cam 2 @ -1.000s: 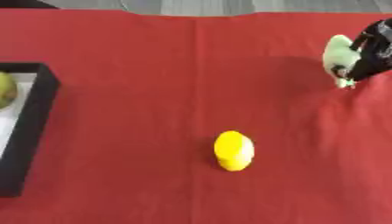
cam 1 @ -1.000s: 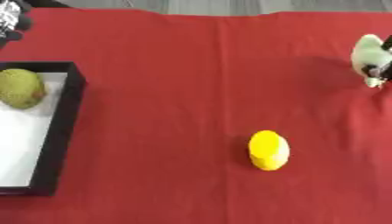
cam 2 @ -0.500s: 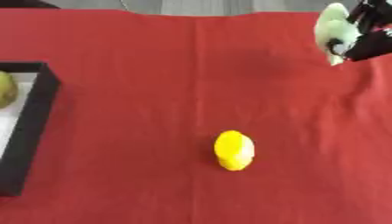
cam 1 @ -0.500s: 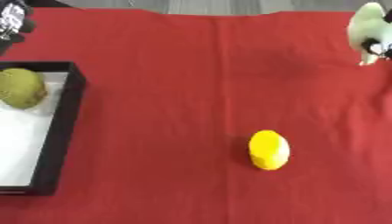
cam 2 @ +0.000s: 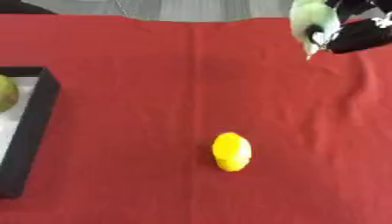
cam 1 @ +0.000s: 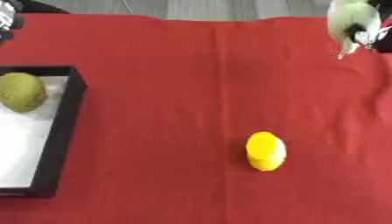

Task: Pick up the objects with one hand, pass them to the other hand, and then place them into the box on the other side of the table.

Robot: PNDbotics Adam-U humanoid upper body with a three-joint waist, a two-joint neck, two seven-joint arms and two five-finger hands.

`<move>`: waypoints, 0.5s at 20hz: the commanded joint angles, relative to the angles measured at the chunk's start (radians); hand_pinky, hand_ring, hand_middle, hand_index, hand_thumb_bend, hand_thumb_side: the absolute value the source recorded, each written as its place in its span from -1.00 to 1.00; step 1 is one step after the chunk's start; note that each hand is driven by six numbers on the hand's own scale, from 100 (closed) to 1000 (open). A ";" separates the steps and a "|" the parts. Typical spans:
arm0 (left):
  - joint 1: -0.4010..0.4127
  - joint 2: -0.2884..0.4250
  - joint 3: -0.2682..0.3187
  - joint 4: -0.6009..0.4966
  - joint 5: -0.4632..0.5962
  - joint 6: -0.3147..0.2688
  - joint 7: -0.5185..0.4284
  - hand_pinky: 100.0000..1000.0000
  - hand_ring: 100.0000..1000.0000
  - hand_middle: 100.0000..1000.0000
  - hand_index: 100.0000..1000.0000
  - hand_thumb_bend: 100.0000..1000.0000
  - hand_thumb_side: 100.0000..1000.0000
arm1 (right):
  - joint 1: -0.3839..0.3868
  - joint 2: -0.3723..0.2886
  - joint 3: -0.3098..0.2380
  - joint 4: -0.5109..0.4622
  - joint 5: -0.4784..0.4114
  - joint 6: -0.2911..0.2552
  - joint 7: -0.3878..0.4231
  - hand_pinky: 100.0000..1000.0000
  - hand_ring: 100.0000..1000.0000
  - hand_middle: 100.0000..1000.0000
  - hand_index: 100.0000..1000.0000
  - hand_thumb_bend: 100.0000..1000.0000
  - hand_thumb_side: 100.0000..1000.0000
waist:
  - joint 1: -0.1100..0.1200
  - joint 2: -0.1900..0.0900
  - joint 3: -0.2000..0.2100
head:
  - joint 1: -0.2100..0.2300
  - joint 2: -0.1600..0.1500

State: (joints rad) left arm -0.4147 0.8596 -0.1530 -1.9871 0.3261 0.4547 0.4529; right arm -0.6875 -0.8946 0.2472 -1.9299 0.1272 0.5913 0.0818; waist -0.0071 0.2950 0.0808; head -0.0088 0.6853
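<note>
A red cloth [cam 1: 176,78] covered the whole table. At the upper right of the frame, the robot's black right hand [cam 2: 358,34] was up above the cloth. Its fingers were curled round a pale green, rounded object [cam 2: 312,19] with a small white tip pointing down. The object did not touch the cloth.

A yellow, short, cylinder-shaped object [cam 1: 266,151] lay on the red cloth a little right of the middle, in the lower half of the frame. It lay alone, well apart from the hand and from the box.

At the left edge of the frame stood a box with black walls and a white floor [cam 1: 63,131]. A dull green, round, fruit-like object [cam 1: 21,91] sat inside it, near the upper end, on the white floor.

At the very upper left corner, a small bit of the left hand [cam 1: 7,15] showed, black with a silver part. It was just beyond the far end of the box. I cannot tell how its fingers were set, because so little of it was in the frame.
</note>
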 commanded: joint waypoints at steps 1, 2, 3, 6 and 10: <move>-0.009 0.055 0.022 -0.013 0.006 -0.002 0.004 0.57 0.41 0.08 0.36 -1.00 0.19 | -0.027 0.028 0.001 -0.059 0.014 -0.011 -0.015 0.51 0.08 -0.29 -0.40 -0.82 -1.00 | 0.018 -0.042 -0.004 | 0.007 0.005; -0.011 0.061 0.023 -0.013 0.005 -0.002 0.003 0.57 0.41 0.08 0.36 -1.00 0.18 | -0.032 0.044 0.007 -0.065 0.021 -0.017 -0.015 0.51 0.08 -0.29 -0.40 -0.82 -1.00 | 0.019 -0.044 -0.005 | 0.008 0.005; -0.013 0.067 0.023 -0.013 0.005 -0.001 0.001 0.57 0.41 0.08 0.37 -1.00 0.17 | -0.037 0.059 0.013 -0.068 0.029 -0.023 -0.015 0.50 0.08 -0.29 -0.40 -0.84 -1.00 | 0.020 -0.045 -0.006 | 0.008 0.006; -0.022 0.084 0.023 -0.013 0.000 -0.003 -0.009 0.57 0.42 0.08 0.37 -1.00 0.15 | -0.048 0.110 0.032 -0.070 0.060 -0.049 -0.019 0.50 0.08 -0.29 -0.40 -0.86 -1.00 | 0.025 -0.046 -0.009 | 0.008 0.008; -0.035 0.104 0.022 -0.013 -0.005 -0.005 -0.024 0.57 0.42 0.09 0.37 -1.00 0.12 | -0.052 0.158 0.051 -0.070 0.085 -0.072 -0.034 0.50 0.08 -0.29 -0.41 -0.94 -1.00 | 0.029 -0.046 -0.012 | 0.013 0.010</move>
State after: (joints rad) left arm -0.4362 0.9187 -0.1484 -1.9871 0.3239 0.4513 0.4345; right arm -0.7215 -0.7340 0.3018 -1.9805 0.2002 0.5285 0.0533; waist 0.0092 0.2875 0.0687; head -0.0007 0.6927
